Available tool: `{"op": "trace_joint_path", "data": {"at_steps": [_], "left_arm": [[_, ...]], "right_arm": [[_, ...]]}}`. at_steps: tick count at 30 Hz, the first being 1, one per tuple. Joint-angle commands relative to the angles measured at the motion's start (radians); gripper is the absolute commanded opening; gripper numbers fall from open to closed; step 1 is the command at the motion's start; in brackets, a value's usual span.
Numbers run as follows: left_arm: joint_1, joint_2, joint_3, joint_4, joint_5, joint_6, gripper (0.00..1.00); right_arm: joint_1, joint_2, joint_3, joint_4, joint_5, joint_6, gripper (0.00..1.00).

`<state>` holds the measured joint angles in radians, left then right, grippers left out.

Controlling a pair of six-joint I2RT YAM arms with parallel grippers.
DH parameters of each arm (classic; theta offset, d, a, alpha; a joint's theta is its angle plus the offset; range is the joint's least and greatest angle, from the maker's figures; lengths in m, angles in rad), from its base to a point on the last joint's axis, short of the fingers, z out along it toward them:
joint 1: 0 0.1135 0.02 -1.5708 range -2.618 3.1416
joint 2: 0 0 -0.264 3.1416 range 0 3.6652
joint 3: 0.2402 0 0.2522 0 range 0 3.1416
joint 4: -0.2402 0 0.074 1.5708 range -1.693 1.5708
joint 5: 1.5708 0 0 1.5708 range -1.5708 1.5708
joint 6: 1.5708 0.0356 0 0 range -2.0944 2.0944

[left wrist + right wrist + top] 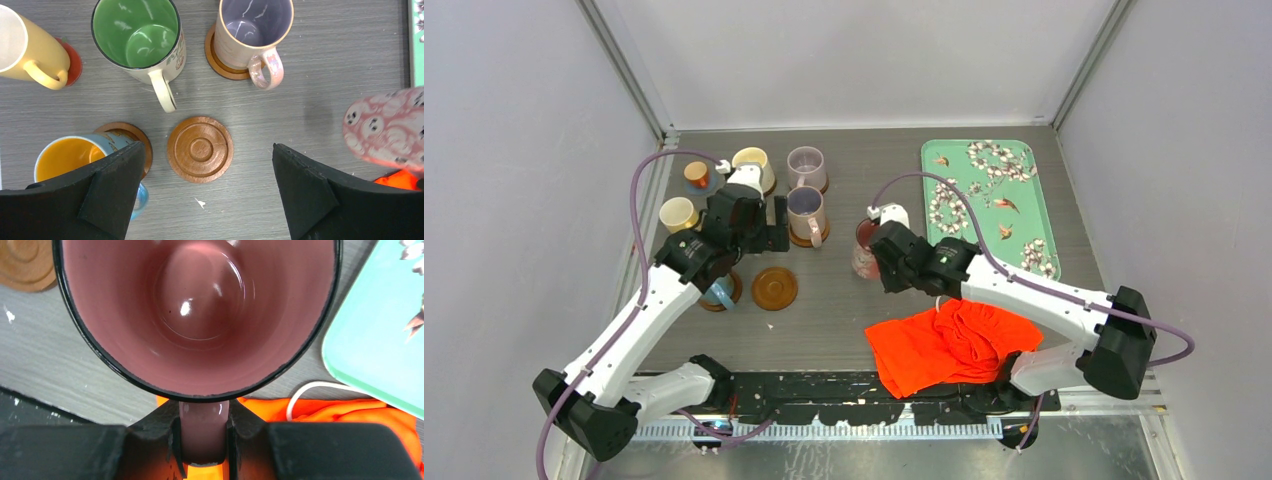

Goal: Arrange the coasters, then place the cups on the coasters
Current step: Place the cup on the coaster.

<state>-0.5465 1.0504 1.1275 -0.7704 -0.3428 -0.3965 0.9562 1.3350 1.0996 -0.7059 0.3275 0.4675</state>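
Right wrist view: your right gripper is clamped on the handle of the pink-maroon mug. The bare wooden coaster lies at the frame's upper left, past the rim. Your left gripper, spread wide, is out of this view. No brand or writing is legible.

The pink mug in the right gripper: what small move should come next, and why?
Probably move the pink mug left, toward the bare brown coaster. The right gripper is shut on its handle, and this coaster alone shows no cup on it.
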Motion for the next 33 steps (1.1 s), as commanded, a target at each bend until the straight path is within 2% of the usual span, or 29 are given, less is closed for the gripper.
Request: {"op": "trace_joint_path", "data": {"at_steps": [1, 12, 22, 33], "left_arm": [[0.008, -0.015, 0.039, 0.049, -0.026, -0.031, 1.0], [0.008, -0.079, 0.128, 0.009, -0.051, -0.031, 1.0], [0.009, -0.242, 0.179, 0.026, -0.157, -0.031, 1.0], [0.008, -0.314, 0.167, 0.039, -0.15, -0.013, 1.0]], "right_arm": [[0.084, -0.029, 0.042, 0.073, 0.021, 0.031, 0.01], [0.213, 0.153, 0.187, 0.14, 0.038, 0.022, 0.01], [0.251, 0.348, 0.376, 0.172, 0.006, 0.002, 0.01], [0.261, 0.558, 0.572, 0.146, 0.004, -0.063, 0.01]]}}
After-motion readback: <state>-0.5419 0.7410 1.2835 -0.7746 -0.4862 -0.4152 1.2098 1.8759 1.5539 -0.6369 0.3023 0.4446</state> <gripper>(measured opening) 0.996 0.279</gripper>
